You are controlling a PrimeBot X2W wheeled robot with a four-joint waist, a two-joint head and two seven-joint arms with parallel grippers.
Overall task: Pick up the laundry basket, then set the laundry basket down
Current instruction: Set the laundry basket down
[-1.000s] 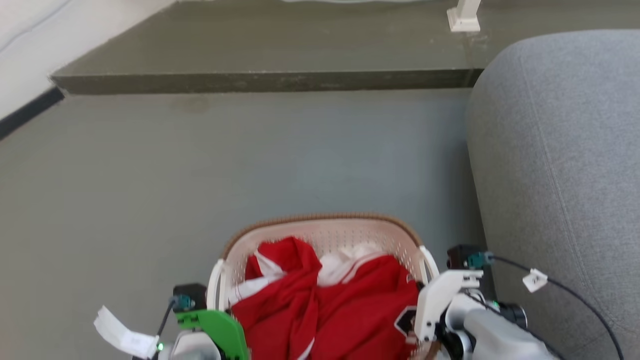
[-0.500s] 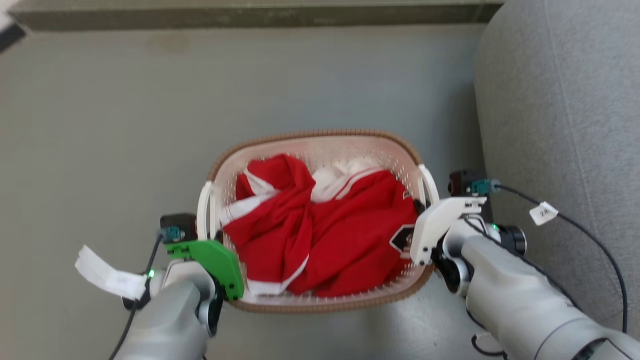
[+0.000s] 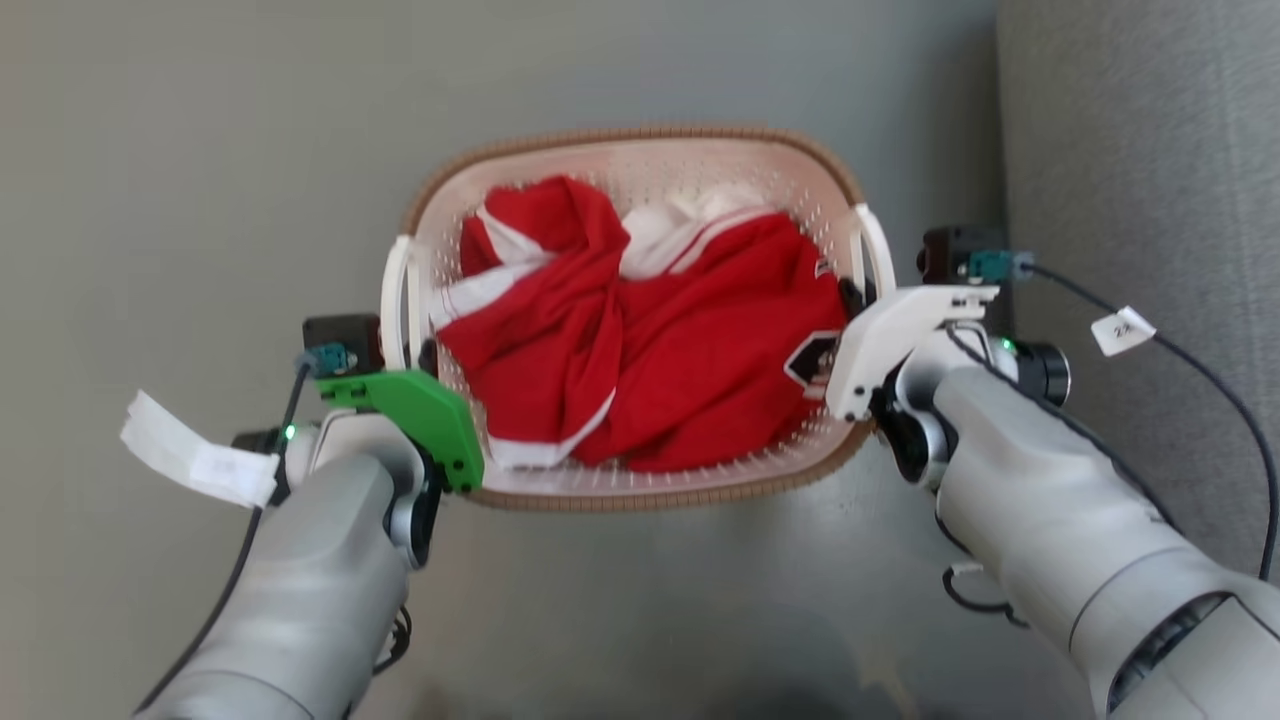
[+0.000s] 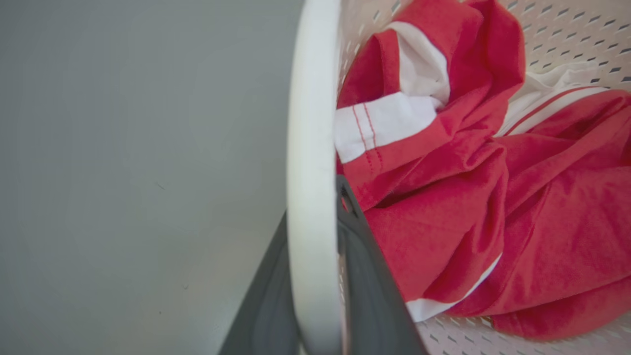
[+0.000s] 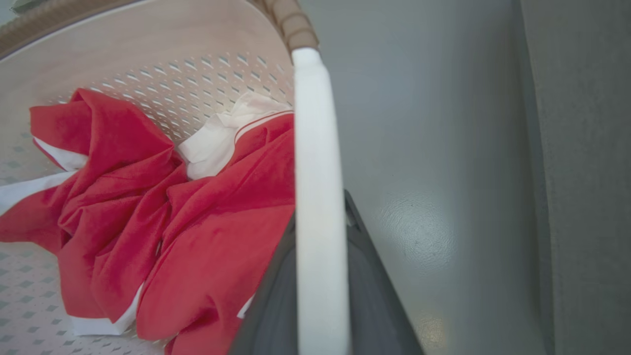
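Smooth grey floor point(image 3: 200, 150) meets a grey fabric sofa point(image 3: 1150, 150) on the right

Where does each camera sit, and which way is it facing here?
Head view: on the head, facing steeply down at the cream-white perforated plastic laundry basket, brown woven-look rim, and grey floor; pale forearms, left gripper and right gripper show.
Left wrist view: on the left wrist, facing along its dark fingers, which straddle the left white handle.
Right wrist view: on the right wrist, facing along its fingers, astride the right white handle.
Shared: all three show the crumpled red-and-white garment.
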